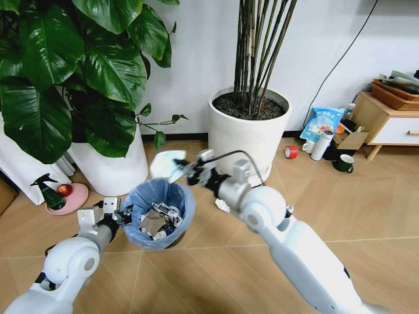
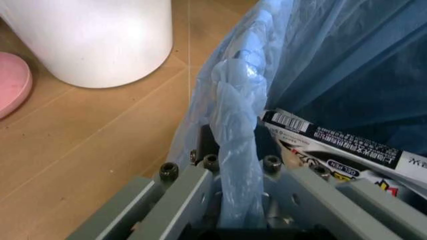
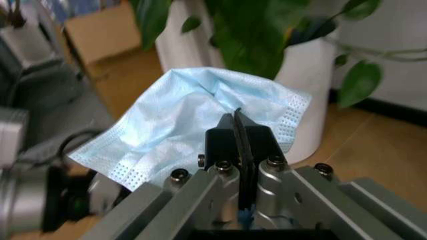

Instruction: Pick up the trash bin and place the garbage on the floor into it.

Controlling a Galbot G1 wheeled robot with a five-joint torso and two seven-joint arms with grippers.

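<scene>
Chevron wood-look floor [image 1: 366, 209] carries the small round blue-lined trash bin [image 1: 159, 212], rim pinched by the left end effector [image 1: 116, 214]. Right wrist view: right end effector [image 3: 239, 131] pinches a pale-blue face mask [image 3: 180, 120] above the bin.

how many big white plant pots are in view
2. One white pot stands beside the trash bin, under the broad-leaved plant. The other pot stands against the wall beyond the right gripper. More may sit out of frame.

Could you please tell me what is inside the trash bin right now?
Inside the trash bin lie printed packaging, including a barcoded wrapper, and crumpled scraps. The blue liner and top pieces hide whatever is beneath. The left tool grips its rim; the right tool holds a face mask beyond its far rim.
</scene>
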